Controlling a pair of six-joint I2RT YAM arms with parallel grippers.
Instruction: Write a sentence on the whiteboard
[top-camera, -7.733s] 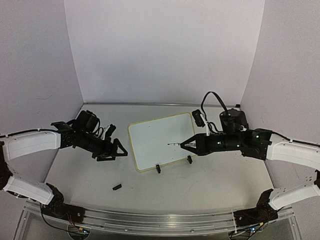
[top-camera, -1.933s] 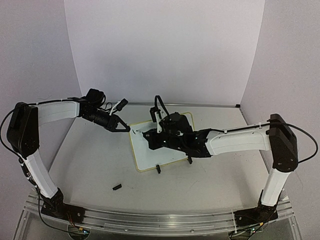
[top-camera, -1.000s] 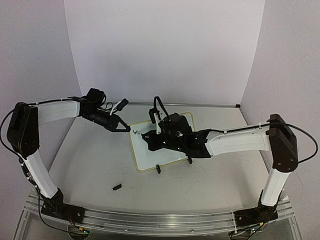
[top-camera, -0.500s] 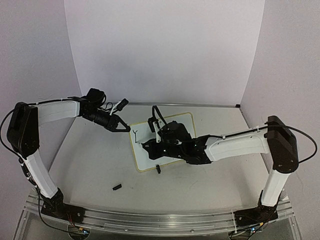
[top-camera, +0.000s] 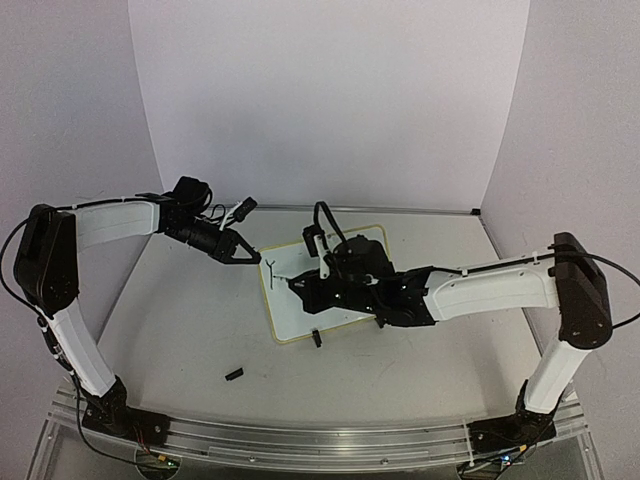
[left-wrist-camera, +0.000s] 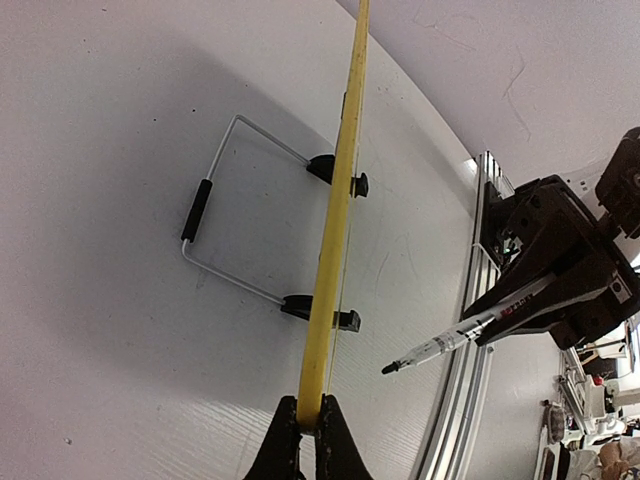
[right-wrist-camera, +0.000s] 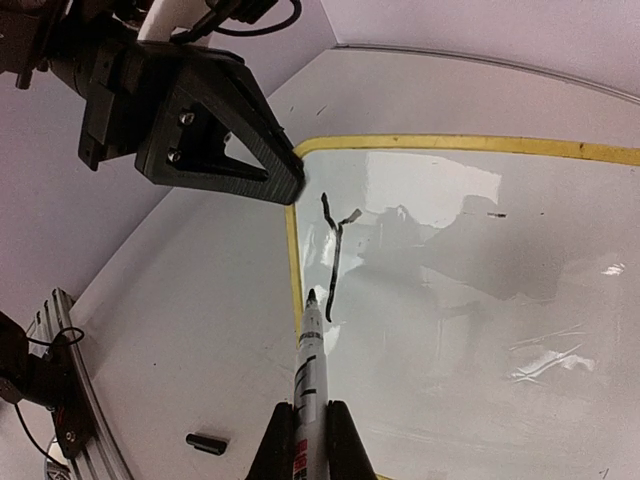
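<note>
One whiteboard corner sits in left pincer.

Yellow-rimmed whiteboard, propped tilted, sentence just a black Y

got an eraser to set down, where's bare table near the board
Bare table in front of the whiteboard, right of the small cap, and in the far right corner. Crowded at the board's left end: the left gripper pinches its rim, the right gripper holds the marker there.

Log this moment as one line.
left claw: shut on whiteboard rim | right claw: shut on marker | sentence: only a Y written
</note>
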